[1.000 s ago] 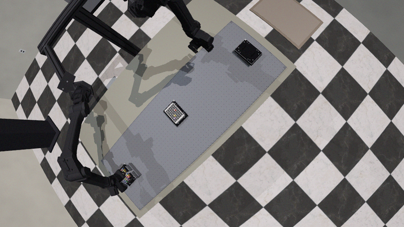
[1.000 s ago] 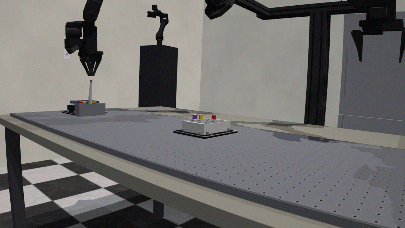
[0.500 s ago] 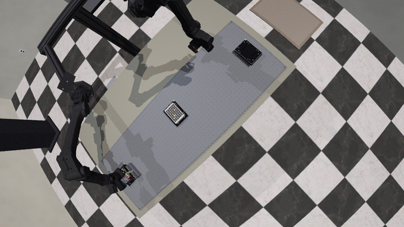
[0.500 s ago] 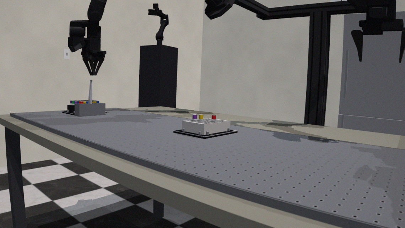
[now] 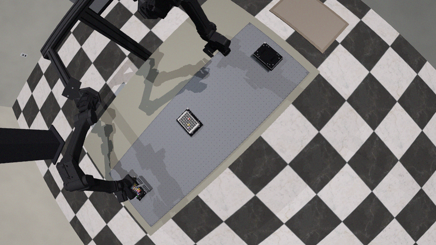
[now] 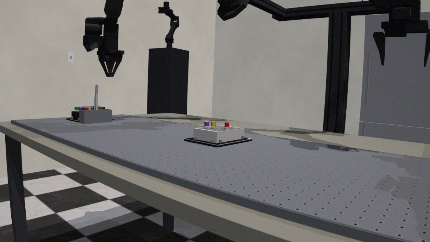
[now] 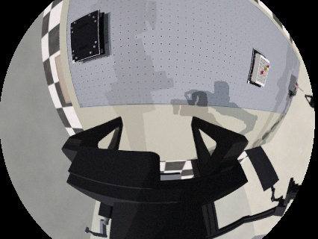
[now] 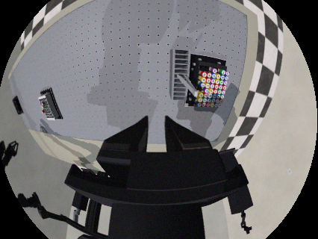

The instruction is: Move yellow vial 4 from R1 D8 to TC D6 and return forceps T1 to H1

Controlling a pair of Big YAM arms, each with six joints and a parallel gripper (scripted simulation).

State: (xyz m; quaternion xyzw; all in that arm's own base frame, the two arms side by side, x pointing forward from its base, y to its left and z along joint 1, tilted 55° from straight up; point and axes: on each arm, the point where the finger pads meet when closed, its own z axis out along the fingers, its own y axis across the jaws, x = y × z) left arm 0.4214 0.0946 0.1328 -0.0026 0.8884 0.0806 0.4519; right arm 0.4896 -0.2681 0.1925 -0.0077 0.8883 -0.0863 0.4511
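The white tube carrier TC (image 6: 205, 135) (image 7: 257, 72) sits on its black nest plate with a purple cap (image 6: 206, 123), a yellow cap (image 6: 213, 123) and a red cap (image 6: 226, 123) above it. The black rack R1 (image 8: 204, 65) holds many coloured caps; its well names are unreadable. The grey slotted holder H1 (image 8: 181, 54) (image 6: 95, 117) stands beside R1. The forceps T1 (image 8: 186, 84) (image 6: 96, 96) stand upright in H1; their tips are hidden. My right gripper (image 8: 156, 119) (image 6: 110, 75) is slightly open and empty, above T1. My left gripper (image 7: 157, 120) (image 6: 403, 65) is wide open and empty, away from TC.
A black plate-like block (image 5: 268, 55) (image 7: 86, 36) stands at the table end on the left arm's side. The grey perforated board (image 5: 231, 96) carries the racks. A dark frame post (image 6: 337, 72) rises behind the table.
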